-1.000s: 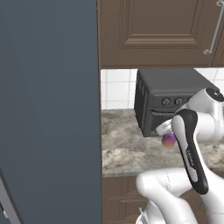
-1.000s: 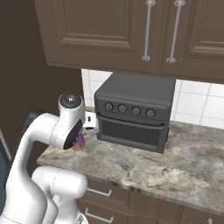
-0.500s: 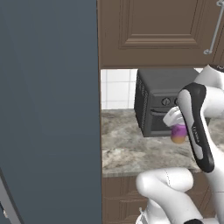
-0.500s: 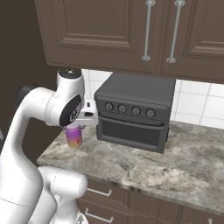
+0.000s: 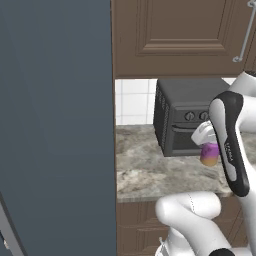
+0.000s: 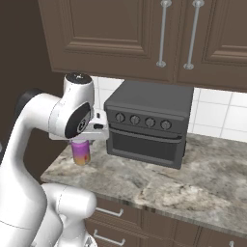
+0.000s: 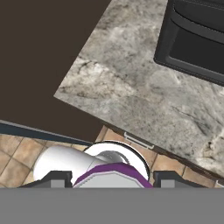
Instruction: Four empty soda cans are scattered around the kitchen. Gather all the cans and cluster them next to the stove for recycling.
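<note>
The purple soda can (image 6: pixel 81 153) with its tan band hangs upright in the claw (image 6: pixel 82 150), lifted clear of the grey marbled counter (image 6: pixel 193 188); no lettering can be read. Its jaws are closed partway, clamping the can. The toaster oven (image 6: pixel 147 126) sits just beside.

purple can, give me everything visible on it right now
The can is a small cylinder, purple on its upper body with a tan band at the bottom. It hangs upright below the claw, which is shut on its top, clear of the grey marbled counter and left of the toaster oven. From the left base camera it shows beside the arm, in front of the oven. The hand camera catches its purple top between the fingers. No dents or markings can be made out.
</note>
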Available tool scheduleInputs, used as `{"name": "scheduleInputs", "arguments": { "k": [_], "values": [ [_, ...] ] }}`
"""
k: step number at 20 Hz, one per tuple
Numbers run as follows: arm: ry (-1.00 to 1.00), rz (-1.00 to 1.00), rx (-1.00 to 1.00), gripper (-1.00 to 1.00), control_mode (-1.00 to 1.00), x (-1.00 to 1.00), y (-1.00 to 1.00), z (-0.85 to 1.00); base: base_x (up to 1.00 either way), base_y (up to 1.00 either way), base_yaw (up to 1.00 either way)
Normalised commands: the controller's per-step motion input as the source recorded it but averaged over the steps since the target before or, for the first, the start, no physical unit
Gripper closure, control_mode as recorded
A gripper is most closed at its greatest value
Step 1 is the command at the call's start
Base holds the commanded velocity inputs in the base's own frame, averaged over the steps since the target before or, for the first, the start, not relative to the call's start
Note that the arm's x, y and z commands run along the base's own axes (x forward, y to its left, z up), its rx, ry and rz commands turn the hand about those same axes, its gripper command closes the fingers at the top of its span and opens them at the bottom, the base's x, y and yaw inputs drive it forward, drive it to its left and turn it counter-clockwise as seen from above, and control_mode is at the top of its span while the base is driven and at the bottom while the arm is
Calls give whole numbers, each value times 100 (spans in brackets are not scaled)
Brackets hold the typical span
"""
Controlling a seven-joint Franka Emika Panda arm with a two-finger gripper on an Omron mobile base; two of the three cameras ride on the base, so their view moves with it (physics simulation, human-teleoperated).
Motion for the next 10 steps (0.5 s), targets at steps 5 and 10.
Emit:
{"name": "scheduleInputs", "arguments": {
  "k": [5, 10],
  "values": [
    [0, 0, 0, 100, -100, 0, 0, 0, 0, 0, 0],
    [0, 0, 0, 100, 100, 0, 0, 0, -14, 0, 0]
  ]
}}
